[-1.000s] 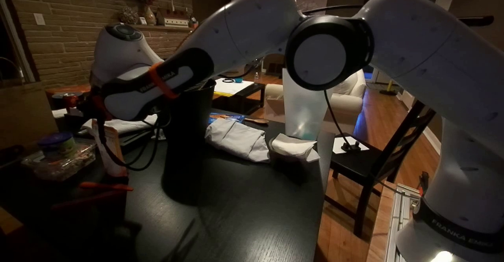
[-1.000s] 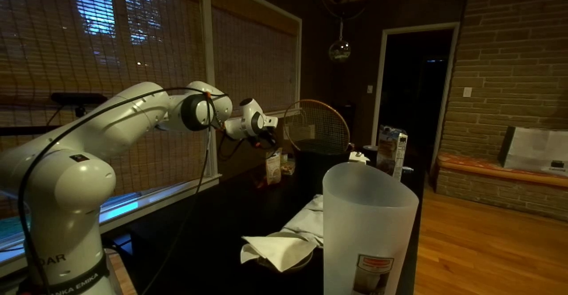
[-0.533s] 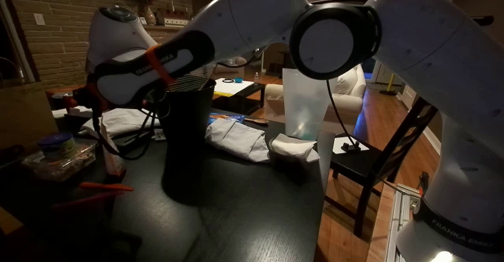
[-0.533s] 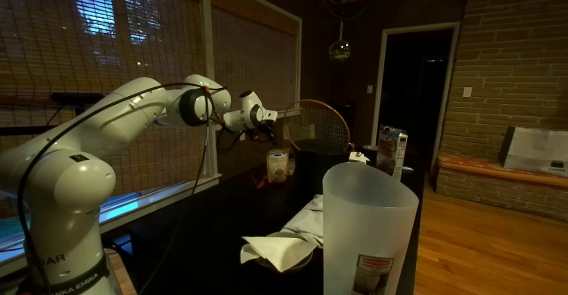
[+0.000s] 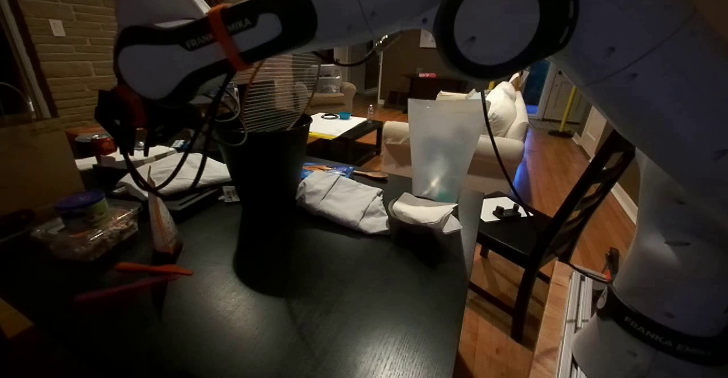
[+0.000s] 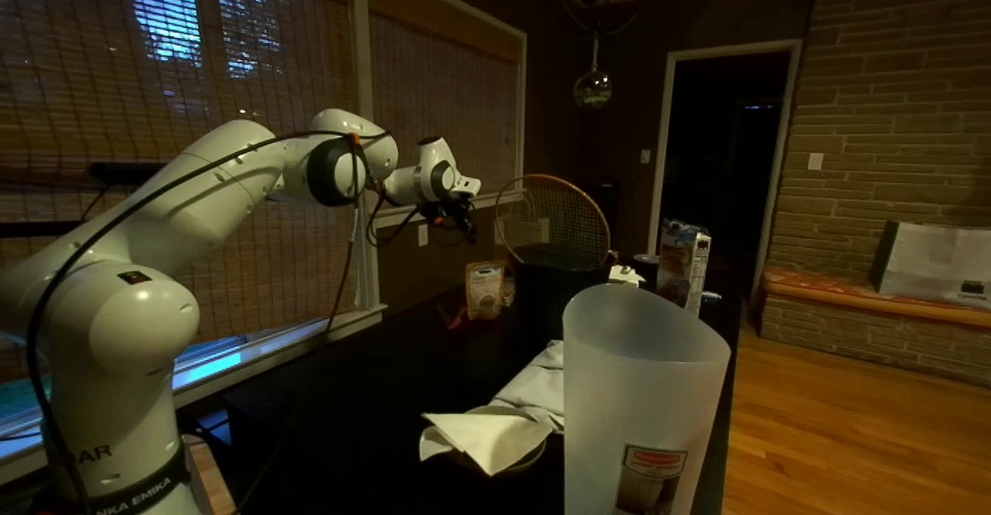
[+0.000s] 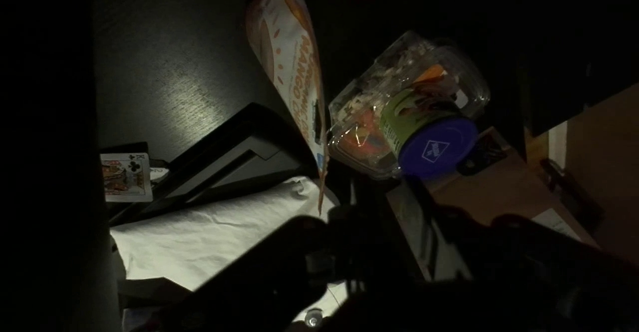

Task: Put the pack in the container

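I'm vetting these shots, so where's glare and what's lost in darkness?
Wrist view: sheen on the black tabletop, gripper fingers nearly black, mango pouch dim but partly legible; in an exterior view, a glint on the robot base; in an exterior view, doorway near-black.

Both exterior views are dim. In an exterior view, bluish light shows through the woven blind (image 6: 282,135), while the doorway (image 6: 720,190) sinks to near black. In an exterior view, a broad sheen lies on the worktop (image 5: 341,304), its lower left lost in shadow. The wrist view is darker, black along its left side; the white bundle (image 7: 214,227) shows brightest, the pouch (image 7: 297,72) has soft lettering, and the tool (image 7: 380,199) is a murky silhouette.
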